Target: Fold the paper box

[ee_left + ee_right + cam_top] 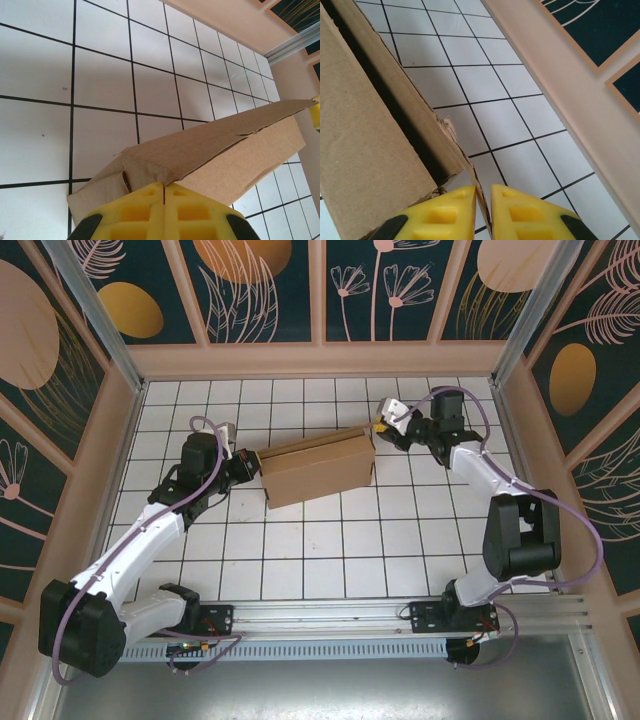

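Cardboard this thin looks light, stiff and quick to crease, so on the mid-table paper box [318, 468] I am closing my right gripper on the right-end flap, my left gripper [164, 189] pressed together at its left end.

Right wrist view: paper box [365, 140] runs off the left and top edges. Left wrist view: we cannot tell whether the left gripper [164, 195] pinches its corner.
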Controlling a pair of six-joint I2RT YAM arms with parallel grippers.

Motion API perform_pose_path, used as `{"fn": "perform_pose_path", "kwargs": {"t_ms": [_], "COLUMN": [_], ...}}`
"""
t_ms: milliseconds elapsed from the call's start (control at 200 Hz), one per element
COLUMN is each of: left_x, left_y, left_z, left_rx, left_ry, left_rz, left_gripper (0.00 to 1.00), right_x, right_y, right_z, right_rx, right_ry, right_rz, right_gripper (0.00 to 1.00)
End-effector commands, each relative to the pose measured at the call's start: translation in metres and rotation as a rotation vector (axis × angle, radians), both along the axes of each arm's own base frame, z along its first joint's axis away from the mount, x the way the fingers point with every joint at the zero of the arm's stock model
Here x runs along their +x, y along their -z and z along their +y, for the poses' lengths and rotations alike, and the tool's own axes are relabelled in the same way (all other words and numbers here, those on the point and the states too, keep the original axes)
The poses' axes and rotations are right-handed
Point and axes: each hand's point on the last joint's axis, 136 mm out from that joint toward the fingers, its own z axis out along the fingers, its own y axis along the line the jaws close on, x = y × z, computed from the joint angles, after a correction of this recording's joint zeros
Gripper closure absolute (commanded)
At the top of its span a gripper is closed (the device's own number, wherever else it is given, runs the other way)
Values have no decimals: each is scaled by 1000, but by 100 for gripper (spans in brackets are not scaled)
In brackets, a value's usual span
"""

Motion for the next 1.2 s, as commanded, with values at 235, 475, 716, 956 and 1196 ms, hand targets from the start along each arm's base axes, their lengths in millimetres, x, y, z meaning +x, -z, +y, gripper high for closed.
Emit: {"fn": "perform_pose_path", "kwargs": {"t_ms": [235, 475, 716, 956, 1196], "left_x": [-14, -10, -5, -1, 0], "left_y": [25, 22, 20, 20, 26], "left_z": [1, 1, 2, 0, 2], "left_rx": [56, 65, 74, 77, 105], "left_ry": [25, 21, 13, 14, 16], "left_rz": [95, 89, 83, 80, 80], "left_gripper": [100, 100, 100, 100, 100], "right_x": [-5, -12, -18, -30, -28], "right_y": [7, -19, -13, -8, -7], "right_z": [12, 26, 35, 42, 35], "right_rx": [-37, 41, 64, 99, 224], "right_ry": [-20, 66, 242, 337, 552], "right_rz": [59, 174, 382, 500, 689], "right_gripper": [94, 100, 100, 100, 100]}}
